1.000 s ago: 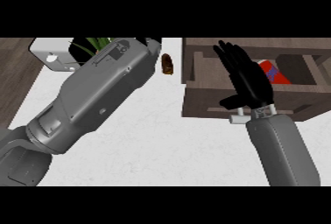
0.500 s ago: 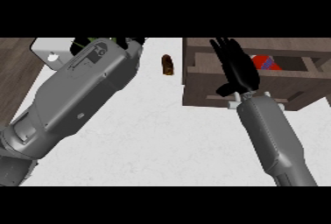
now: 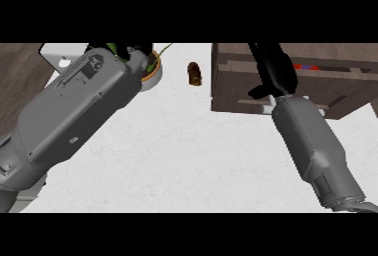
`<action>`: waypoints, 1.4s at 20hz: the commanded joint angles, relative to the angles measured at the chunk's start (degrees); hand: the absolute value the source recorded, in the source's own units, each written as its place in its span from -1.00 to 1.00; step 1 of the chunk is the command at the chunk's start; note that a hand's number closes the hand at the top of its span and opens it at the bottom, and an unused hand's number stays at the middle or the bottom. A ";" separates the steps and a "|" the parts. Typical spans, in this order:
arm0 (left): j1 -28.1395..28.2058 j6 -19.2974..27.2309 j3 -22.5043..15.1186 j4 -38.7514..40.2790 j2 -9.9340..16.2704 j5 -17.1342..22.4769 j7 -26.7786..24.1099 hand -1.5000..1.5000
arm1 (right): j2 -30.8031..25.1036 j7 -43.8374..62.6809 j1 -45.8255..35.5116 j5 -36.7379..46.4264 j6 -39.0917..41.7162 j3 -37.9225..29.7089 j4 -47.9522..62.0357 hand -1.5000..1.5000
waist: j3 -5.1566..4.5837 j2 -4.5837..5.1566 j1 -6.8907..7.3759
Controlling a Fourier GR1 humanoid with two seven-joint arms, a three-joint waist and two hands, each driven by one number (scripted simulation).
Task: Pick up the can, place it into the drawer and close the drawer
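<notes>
The small red-and-blue can (image 3: 306, 66) lies inside the open dark-brown wooden drawer (image 3: 236, 75), mostly hidden by the drawer front and the cabinet top, just right of the right hand (image 3: 275, 70), whose black fingers stretch straight over the drawer. A brown bottle-like object (image 3: 195, 73) stands just left on the white speckled counter (image 3: 192, 155). Left hand state: cannot tell.

Only one view is given, the head view. The scene is seen from high up, as from the robot's head, and the white counter (image 3: 177, 150) is looked at steeply from above. The two grey forearms are seen very near, coming in from the lower edge. The right hand (image 3: 275, 70) is seen farther up, over the brown drawer (image 3: 236, 95). No part is shared with another view.
</notes>
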 commanded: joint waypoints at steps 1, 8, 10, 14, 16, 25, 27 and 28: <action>2.14 -2.17 0.93 -2.55 3.30 -0.58 0.57 -1.00 | -0.60 0.22 -4.30 -0.79 -3.70 -2.98 7.90 -1.00 | 0.95 1.32 0.34; 2.50 0.02 1.01 -7.29 4.50 -1.54 3.61 -1.00 | -3.51 0.61 -10.57 -0.18 -8.68 -5.64 15.63 -1.00 | 0.99 1.55 1.59; 1.30 1.57 0.04 -7.42 4.70 -2.91 5.22 -1.00 | -2.07 0.40 -11.12 0.51 -10.76 -5.22 17.54 -1.00 | 1.02 1.54 1.00; 2.23 -1.23 1.63 -7.59 6.04 -2.73 4.30 -1.00 | -3.88 1.85 -15.86 1.00 -9.63 -5.80 19.62 -1.00 | 1.00 2.13 1.63; 4.89 -0.22 1.23 -9.45 4.81 -2.93 3.23 -1.00 | -5.56 1.90 -17.32 0.51 -8.77 -6.62 20.33 -1.00 | 0.98 2.15 2.18; 5.52 -0.83 0.60 -11.61 5.40 -3.64 5.02 -1.00 | -5.56 -3.48 -23.53 -3.76 0.28 -10.36 23.59 -1.00 | 1.04 2.47 3.05; 4.66 -1.74 1.43 -12.25 7.34 -3.40 5.88 -1.00 | -3.29 -7.78 -21.30 -9.41 0.10 -15.28 23.33 -1.00 | 1.21 2.45 3.26; 4.31 -0.32 0.88 -12.27 6.09 -3.48 6.56 -1.00 | -1.14 -6.96 -21.52 -11.89 0.22 -17.65 23.27 -1.00 | 1.29 2.31 3.15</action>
